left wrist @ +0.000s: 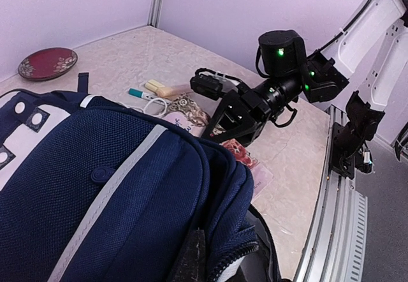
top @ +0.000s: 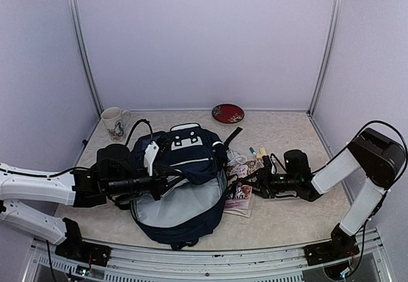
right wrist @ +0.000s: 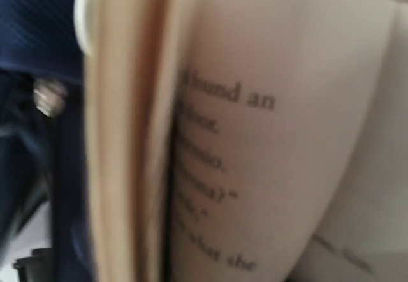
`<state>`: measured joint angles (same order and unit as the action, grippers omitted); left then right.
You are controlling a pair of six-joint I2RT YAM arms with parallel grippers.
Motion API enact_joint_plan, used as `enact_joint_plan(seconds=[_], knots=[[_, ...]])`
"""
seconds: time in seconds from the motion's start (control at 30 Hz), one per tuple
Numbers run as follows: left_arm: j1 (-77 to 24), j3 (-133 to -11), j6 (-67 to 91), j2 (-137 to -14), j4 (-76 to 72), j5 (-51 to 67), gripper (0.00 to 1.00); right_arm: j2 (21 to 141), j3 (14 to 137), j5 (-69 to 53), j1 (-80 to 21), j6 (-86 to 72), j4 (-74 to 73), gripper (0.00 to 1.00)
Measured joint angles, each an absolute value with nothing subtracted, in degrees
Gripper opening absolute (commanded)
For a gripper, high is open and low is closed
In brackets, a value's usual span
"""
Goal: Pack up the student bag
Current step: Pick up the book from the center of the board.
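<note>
Across the middle of the table [top: 290, 221] lay the student bag [top: 191, 148], front panel up and its mouth gaping toward our bases, so that the light grey lining [top: 182, 207] showed. Our left pincer [top: 164, 181] was pinched together at the upper lip of that opening, on the fabric as far as we could judge. We read the hold as a way to lift the flap and leave a clear way in. Just right of the bag lay loose things: a book [top: 240, 199], a white cable [top: 237, 159] and some pens [top: 258, 152]. Our right pincer [top: 246, 185] was down at the book, so near that printed pages filled its wrist view; whether its jaws had clamped on the book we could not tell. We judged the book the likely next thing to go in. A mug [top: 115, 124] and a red dish [top: 227, 113] stood well apart at the far edge.
</note>
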<state>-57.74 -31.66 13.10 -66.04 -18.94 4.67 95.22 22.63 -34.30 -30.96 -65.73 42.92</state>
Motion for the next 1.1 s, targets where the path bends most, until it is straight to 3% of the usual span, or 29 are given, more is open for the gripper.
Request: enact_joint_plan(seconds=[0.27,0.47,0.8,0.93,1.1], knots=[[-56.62,-30.98,13.13,-64.58,-18.85,5.34,0.00,98.98,30.83,-32.47,-33.50,-67.55,45.71,0.00],[-55.44,-30.98,13.10,-61.93,-18.31,5.17,0.00,90.02,30.85,-27.38,-33.58,-63.02,31.53,0.00],[-54.94,-32.27,11.94,-59.88,-16.45,3.29,0.00,55.29,41.71,-9.04,-33.32,-46.87,-3.49,0.00],[-54.76,-34.33,10.37,-60.18,-15.00,1.69,0.00,50.54,46.30,-15.00,-33.15,-41.34,-6.15,0.00],[-54.72,-37.95,9.87,-61.39,-14.85,-3.75,0.00,54.33,44.80,-33.95,-35.94,-44.62,6.13,0.00]])
